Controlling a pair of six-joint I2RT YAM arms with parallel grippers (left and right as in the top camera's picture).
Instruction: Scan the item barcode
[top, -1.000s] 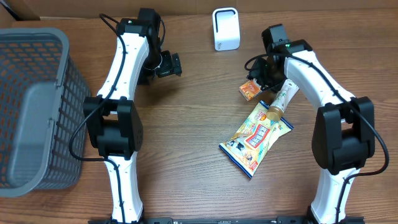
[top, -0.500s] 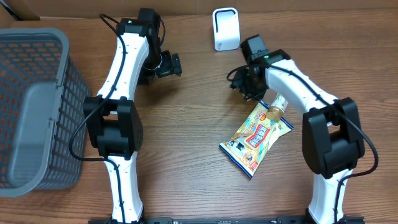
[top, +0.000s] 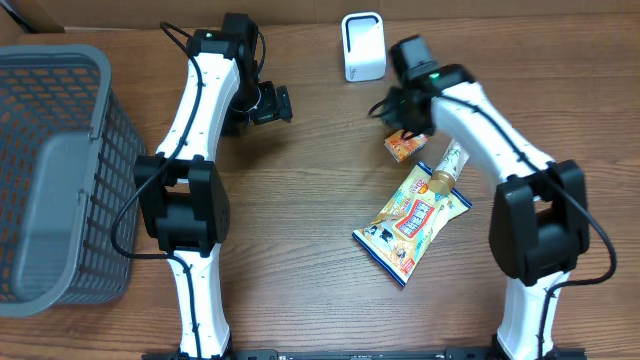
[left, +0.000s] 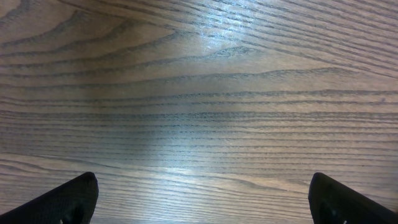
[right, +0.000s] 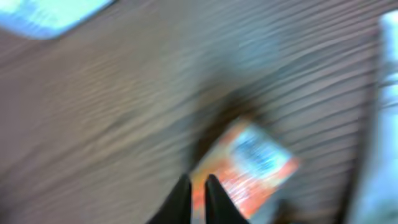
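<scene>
A small orange box (top: 403, 147) lies flat on the wooden table, right of centre. In the blurred right wrist view the orange box (right: 249, 165) shows just beyond my right gripper (right: 198, 186), whose fingers stand almost together with nothing between them. Seen from overhead, my right gripper (top: 393, 116) hovers just up and left of the box, below the white barcode scanner (top: 363, 46). My left gripper (top: 275, 103) hangs wide open over bare wood, and in the left wrist view only the tips of the left gripper (left: 205, 202) show at the bottom corners.
A slim bottle (top: 448, 165) with a brown cap and a yellow snack packet (top: 410, 222) lie below and right of the box. A grey mesh basket (top: 55, 170) fills the table's left side. A pale shape (right: 43, 14) at the right wrist view's top left may be the scanner.
My right arm swung left over the orange box and then back up toward the scanner, uncovering the box. Its jaws closed from half open. The left arm has not moved.
</scene>
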